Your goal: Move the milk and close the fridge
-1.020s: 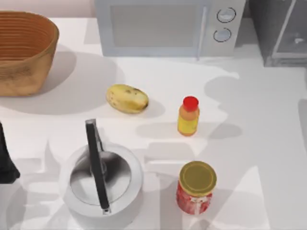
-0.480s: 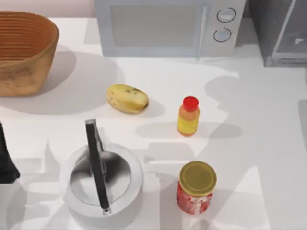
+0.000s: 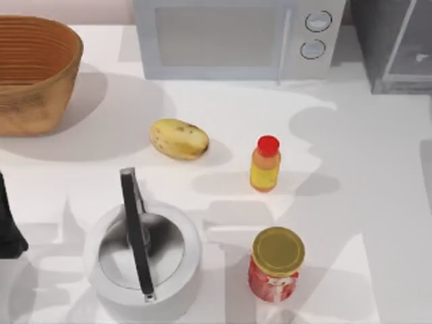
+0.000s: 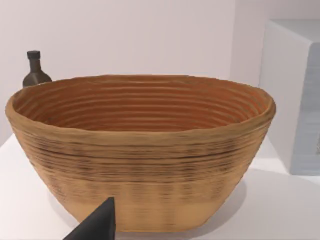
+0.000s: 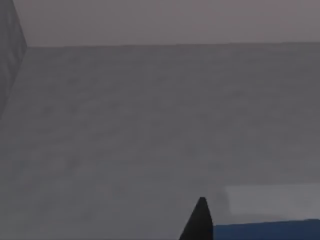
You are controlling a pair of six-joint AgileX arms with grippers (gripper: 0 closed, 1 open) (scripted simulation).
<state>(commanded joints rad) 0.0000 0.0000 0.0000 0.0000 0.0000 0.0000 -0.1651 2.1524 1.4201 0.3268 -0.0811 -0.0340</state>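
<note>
Right gripper [image 5: 200, 220] sits inside the fridge [image 5: 150, 125], grey wall just ahead; can't tell its finger state. A white and blue edge, likely the milk [image 5: 270, 217], is right beside the fingertip. Left arm [image 3: 8, 226] parked at the surface's left edge, facing the wicker basket [image 4: 142, 150].

The right wrist view looked at a plain grey wall of the fridge [image 5: 160, 130], with a darker grey side panel meeting it at one corner and a paler band beyond its far edge. One dark fingertip [image 5: 199, 222] of the right gripper stood before that wall. Just beside the fingertip lay the milk [image 5: 267, 215], white above blue.
</note>
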